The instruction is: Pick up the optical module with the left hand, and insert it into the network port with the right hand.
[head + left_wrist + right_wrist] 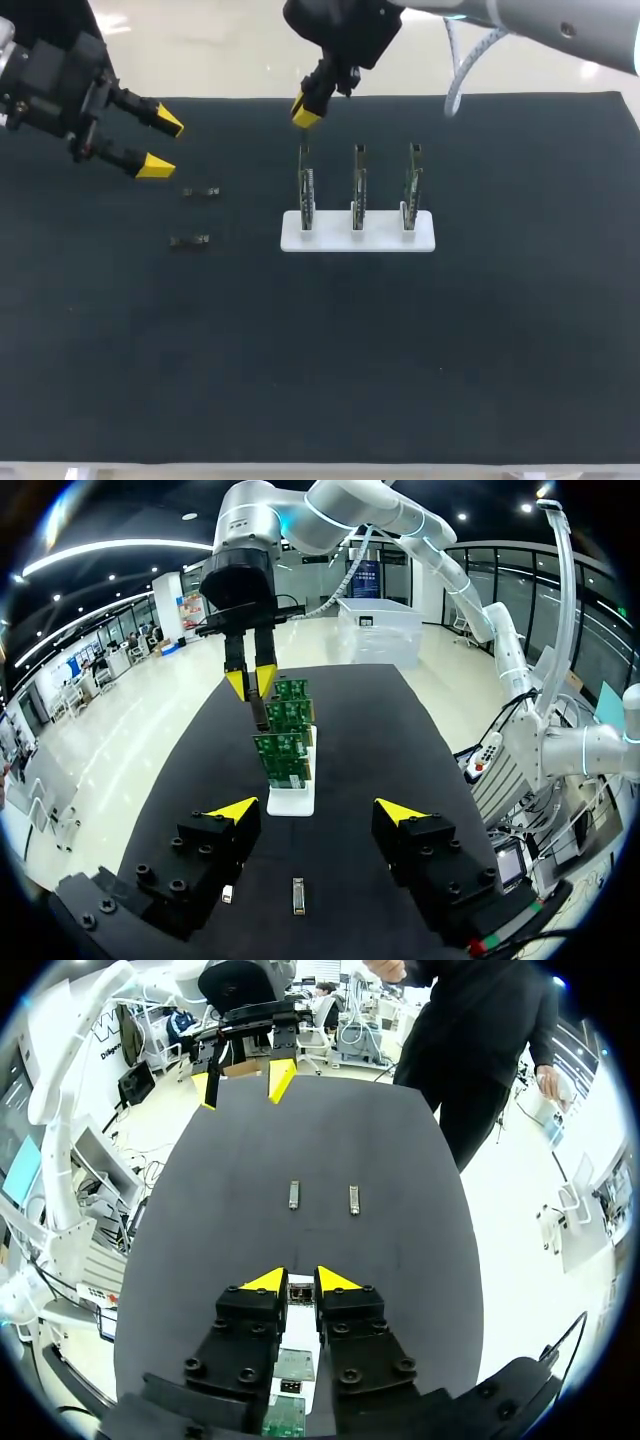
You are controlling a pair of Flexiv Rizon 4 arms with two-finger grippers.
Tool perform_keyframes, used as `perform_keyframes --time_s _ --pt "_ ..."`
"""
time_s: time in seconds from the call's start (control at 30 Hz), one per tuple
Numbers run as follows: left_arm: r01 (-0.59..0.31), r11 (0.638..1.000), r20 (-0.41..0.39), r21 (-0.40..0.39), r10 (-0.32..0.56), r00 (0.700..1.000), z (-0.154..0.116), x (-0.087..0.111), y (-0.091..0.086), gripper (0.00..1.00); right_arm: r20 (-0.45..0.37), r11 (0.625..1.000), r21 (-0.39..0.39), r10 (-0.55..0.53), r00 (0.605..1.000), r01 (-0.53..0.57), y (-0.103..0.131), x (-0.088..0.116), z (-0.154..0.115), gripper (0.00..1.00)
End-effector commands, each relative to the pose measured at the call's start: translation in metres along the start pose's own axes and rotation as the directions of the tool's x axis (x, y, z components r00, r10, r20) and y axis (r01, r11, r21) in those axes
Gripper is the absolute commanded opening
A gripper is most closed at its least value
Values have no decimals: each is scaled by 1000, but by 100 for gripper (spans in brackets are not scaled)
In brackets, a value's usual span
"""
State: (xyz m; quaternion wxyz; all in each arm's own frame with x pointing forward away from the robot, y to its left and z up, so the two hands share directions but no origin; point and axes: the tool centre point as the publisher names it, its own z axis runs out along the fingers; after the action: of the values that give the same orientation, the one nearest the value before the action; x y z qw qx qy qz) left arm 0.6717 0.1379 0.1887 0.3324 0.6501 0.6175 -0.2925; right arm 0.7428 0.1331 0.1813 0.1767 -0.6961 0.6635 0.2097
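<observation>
Right claw [298,1281] is pinching a small optical module [259,708] between its narrowly spaced yellow tips, with both fingers pressing on it from either side. That module is showing as a slim, dark metallic strip hanging down from the tips, right over the top edge of the leftmost circuit board [305,190]. Whether it is touching the board I cannot tell.

Three green boards are standing upright in a row, slotted into a white base [425,240] on the black mat [320,380]. The middle board [358,185] and the rightmost board [412,185] are flanking the first on one side, near the claw's working space.

Left claw [162,145] is hanging over the mat's far left corner, its fingers spread wide and holding nothing. Two spare modules are lying flat on the mat between it and the base, well apart from the boards. The far spare module [201,191] is lying near the left claw's tips, and the near spare module [189,240] is lying just beside it, toward the table's front edge.
</observation>
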Motion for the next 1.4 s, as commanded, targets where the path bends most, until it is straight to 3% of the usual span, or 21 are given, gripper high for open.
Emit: perform_keyframes --time_s 0.03,1.4 --pt "1 1000 -3 1 -1 1000 0 0 1 100 -8 1000 -8 2 1000 -2 -1 -2 -3 0" --pt "1 1000 -3 1 -1 1000 0 0 1 100 -10 1000 0 -4 1000 4 -3 4 6 0"
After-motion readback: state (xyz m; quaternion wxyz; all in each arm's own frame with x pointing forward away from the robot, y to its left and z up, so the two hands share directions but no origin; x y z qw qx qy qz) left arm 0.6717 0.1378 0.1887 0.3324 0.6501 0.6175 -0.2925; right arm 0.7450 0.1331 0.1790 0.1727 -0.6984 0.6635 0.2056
